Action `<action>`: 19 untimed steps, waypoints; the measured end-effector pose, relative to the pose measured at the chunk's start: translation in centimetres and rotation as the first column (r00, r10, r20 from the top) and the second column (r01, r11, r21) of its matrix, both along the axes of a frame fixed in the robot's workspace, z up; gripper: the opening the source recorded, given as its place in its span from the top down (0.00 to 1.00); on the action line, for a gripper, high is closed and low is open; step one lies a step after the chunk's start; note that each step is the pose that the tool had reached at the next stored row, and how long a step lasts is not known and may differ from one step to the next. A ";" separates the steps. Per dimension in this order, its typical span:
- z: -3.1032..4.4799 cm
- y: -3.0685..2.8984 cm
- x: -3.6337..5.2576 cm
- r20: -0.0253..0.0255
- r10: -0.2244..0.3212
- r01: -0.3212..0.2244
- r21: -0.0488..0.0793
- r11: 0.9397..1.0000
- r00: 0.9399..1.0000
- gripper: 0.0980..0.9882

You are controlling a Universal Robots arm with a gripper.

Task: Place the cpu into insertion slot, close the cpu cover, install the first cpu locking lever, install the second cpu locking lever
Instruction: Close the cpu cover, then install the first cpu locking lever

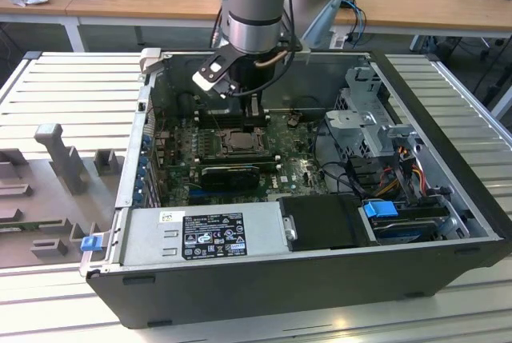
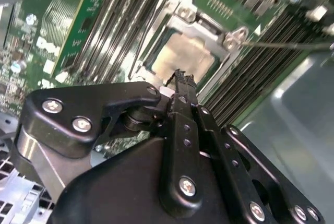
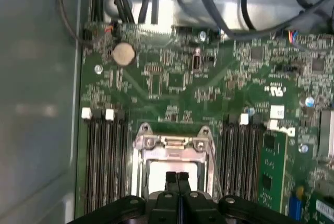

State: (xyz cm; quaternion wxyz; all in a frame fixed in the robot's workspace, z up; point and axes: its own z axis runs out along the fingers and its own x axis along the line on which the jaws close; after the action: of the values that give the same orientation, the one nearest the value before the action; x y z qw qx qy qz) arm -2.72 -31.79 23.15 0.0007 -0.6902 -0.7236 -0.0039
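With jaws pressed together, the gripper (image 3: pixel 177 178) is poised over the fragile cpu (image 3: pixel 158 172); the thin, stiff cpu cover (image 3: pixel 172 154) is judged best pressed at its rim.

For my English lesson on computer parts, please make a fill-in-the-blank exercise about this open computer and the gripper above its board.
1. Through the window of the cpu cover shows the pale top of the ____.
2. The gripper hangs above it with its fingers ____.
3. The circuit board is ____ in colour.
4. Long black memory slots run on ____ sides of the cpu cover.
Missing words: cpu; shut; green; both.
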 end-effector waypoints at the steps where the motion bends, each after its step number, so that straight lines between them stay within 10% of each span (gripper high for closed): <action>1: -0.01 0.00 -0.18 0.000 0.000 0.000 0.000 1.000 1.000 0.99; 19: 0.93 0.00 -1.55 0.000 0.000 0.000 0.000 1.000 1.000 0.99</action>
State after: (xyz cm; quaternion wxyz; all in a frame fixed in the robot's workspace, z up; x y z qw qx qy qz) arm -4.27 -31.79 24.07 0.0007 -0.6902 -0.7236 -0.0038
